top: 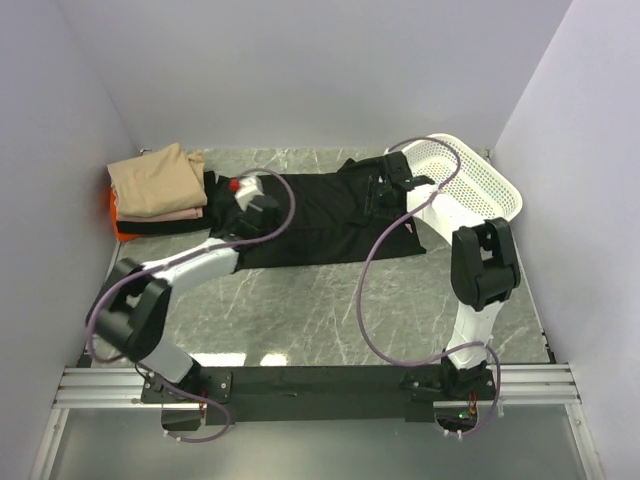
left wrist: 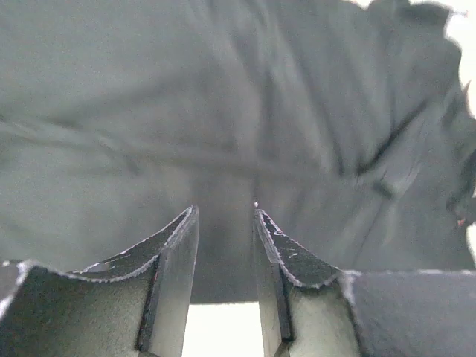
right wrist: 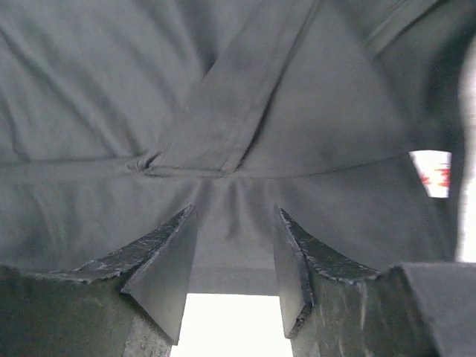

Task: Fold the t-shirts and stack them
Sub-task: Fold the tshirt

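A black t-shirt (top: 320,215) lies spread flat across the back of the table. My left gripper (top: 250,202) hovers over its left end, jaws apart with nothing between them; in the left wrist view the gripper (left wrist: 225,208) faces wrinkled black cloth (left wrist: 223,111). My right gripper (top: 386,195) is over the shirt's right end, also open; in its wrist view the gripper (right wrist: 234,208) points at a seam (right wrist: 223,134), with a small white and red neck label (right wrist: 430,172) at the right. Folded t-shirts (top: 158,182), tan on top over pink, black and orange, are stacked at the back left.
A white perforated plastic basket (top: 478,180) stands at the back right, right behind my right arm. Pale walls close in the table on the left, back and right. Grey marbled tabletop (top: 330,310) shows in front of the shirt.
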Robot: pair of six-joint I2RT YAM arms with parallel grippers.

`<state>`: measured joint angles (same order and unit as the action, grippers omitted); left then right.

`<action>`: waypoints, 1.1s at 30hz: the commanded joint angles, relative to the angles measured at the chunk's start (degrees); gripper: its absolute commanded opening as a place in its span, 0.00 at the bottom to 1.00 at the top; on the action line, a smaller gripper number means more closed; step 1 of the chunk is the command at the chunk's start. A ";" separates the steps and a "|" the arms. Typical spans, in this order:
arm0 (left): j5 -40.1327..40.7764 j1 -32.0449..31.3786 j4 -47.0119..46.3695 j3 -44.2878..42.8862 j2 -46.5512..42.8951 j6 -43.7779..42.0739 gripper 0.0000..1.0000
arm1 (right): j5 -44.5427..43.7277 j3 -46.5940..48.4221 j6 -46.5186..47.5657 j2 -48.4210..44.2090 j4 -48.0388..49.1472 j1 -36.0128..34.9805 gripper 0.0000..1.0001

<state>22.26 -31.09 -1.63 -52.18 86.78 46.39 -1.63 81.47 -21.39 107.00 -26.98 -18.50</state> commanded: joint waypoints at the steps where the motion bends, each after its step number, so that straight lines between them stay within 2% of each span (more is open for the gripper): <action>1: -1.25 -4.23 -5.75 -1.33 5.39 1.24 0.41 | 5.67 0.26 -1.20 1.98 4.48 -0.83 0.51; 7: -1.96 -9.33 -8.30 -5.11 12.17 1.77 0.40 | 5.41 2.19 -1.55 5.76 4.66 -0.83 0.49; 18: -3.45 -12.59 -15.15 -6.00 17.98 1.78 0.40 | 3.91 5.45 -1.38 11.30 4.75 -0.83 0.44; 24: -4.51 -13.03 -18.50 -3.81 20.53 1.77 0.40 | 2.51 6.86 -1.03 12.53 4.39 -0.75 0.32; 29: -4.51 -13.56 -19.73 -1.08 22.02 1.68 0.40 | 2.42 8.53 -0.76 12.71 3.34 -0.75 0.28; 33: -4.33 -13.64 -20.69 0.68 22.64 2.21 0.39 | 3.29 9.67 -0.15 13.32 3.52 -0.75 0.12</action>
<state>18.31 -44.27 -20.36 -52.99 108.09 47.81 1.96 88.03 -22.39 119.20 -23.83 -19.00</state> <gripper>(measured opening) 0.395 0.142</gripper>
